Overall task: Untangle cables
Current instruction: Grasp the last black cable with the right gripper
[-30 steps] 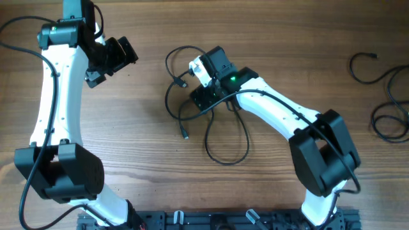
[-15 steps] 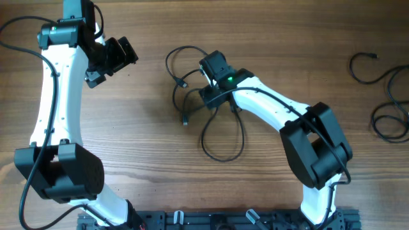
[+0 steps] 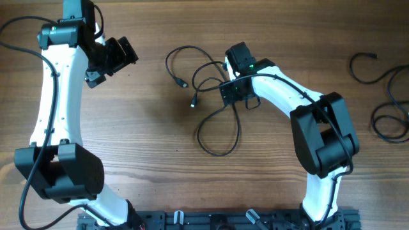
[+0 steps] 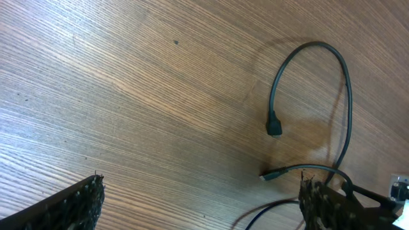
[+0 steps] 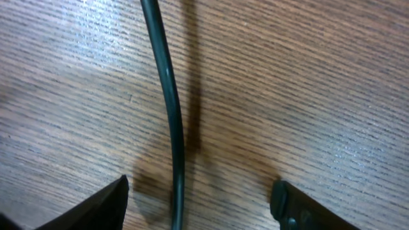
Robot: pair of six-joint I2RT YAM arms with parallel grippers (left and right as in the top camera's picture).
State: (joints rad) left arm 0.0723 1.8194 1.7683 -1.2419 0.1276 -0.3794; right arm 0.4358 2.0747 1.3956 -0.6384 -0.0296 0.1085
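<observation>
Right gripper [image 5: 199, 211] as reference; its fingers stand spread, nothing pinched, with one strand [image 5: 167, 96] of the cables [image 3: 213, 112] running between them on the wooden table [image 3: 128, 147], a little nearer one finger than the other; a closure here may catch only the strand's edge and let it slip out.

Just beside the gripper the cords cross one another; the crossing itself is hidden under the wrist from above, so which strand lies on top cannot be told; a pull in the wrong direction would likely tighten the knot, not free it.

Near the gripper, towards the left arm, two loose plug ends [image 4: 273, 124] [image 4: 268, 176] lie on the wood; either could snag in a loop [image 3: 217, 152] as the bundle drags.

Well apart from the gripper, the left gripper [image 3: 118, 54] hangs with fingers spread and empty; nothing anchors the tangle, so the whole bundle may slide with any pull.

Farthest from it, further cords [image 3: 352, 67] lie separately at the table's edge.
</observation>
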